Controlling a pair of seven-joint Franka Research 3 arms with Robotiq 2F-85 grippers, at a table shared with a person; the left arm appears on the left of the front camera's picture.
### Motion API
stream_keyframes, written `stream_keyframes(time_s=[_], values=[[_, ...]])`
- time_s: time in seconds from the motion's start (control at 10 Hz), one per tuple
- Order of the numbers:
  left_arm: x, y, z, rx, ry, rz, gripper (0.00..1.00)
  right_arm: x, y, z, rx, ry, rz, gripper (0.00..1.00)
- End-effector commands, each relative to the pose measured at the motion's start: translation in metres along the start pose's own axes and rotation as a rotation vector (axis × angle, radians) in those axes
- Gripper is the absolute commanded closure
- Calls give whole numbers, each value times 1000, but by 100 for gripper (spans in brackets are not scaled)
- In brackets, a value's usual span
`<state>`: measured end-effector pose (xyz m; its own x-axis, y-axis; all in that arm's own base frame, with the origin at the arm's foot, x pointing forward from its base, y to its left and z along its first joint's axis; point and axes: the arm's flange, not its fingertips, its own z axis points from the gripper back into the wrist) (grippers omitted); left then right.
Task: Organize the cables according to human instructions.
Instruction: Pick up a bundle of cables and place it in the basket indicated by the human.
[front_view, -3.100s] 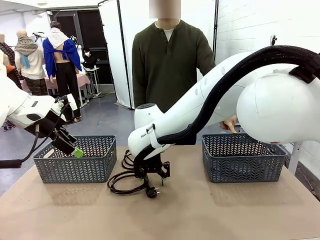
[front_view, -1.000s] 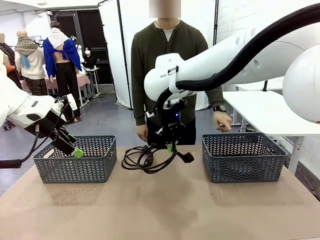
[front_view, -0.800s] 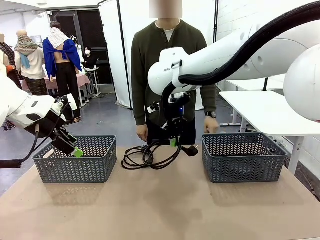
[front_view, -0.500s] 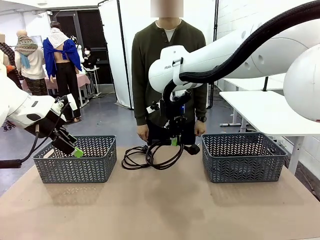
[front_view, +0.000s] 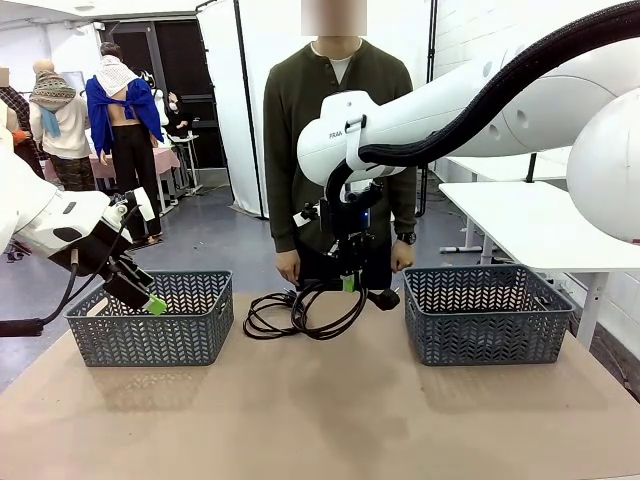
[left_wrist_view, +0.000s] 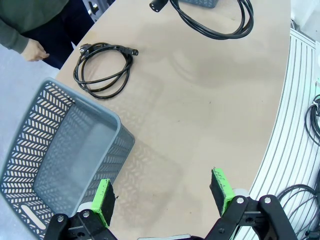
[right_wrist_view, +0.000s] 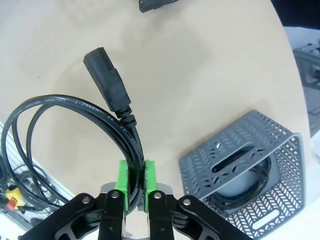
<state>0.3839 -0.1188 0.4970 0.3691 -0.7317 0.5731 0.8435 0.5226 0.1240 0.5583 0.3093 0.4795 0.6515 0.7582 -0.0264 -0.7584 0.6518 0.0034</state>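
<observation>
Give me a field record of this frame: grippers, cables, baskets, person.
right gripper: shut, fingers pinching the held cable just below its plug
held cable: loops hang between the two baskets, apparently off the table
left gripper: open, holding nothing, above the left basket
second cable: coiled flat on the table, near the far edge
right basket: third cable coiled inside
person: standing at the far side, both hands low by the table edge
</observation>
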Motion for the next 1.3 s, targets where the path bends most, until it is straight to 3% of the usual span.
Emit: stream_keyframes(time_s=[0.0,0.7,1.2], values=[[-3,4,-1,-20,-14,-10,0,0,0,0,0,0,0,100],[-3,4,-1,-20,-14,-10,0,-33,-97,75,-34,78,161,100],[-3,4,-1,-20,-14,-10,0,-82,-184,85,-126,76,300,100]])
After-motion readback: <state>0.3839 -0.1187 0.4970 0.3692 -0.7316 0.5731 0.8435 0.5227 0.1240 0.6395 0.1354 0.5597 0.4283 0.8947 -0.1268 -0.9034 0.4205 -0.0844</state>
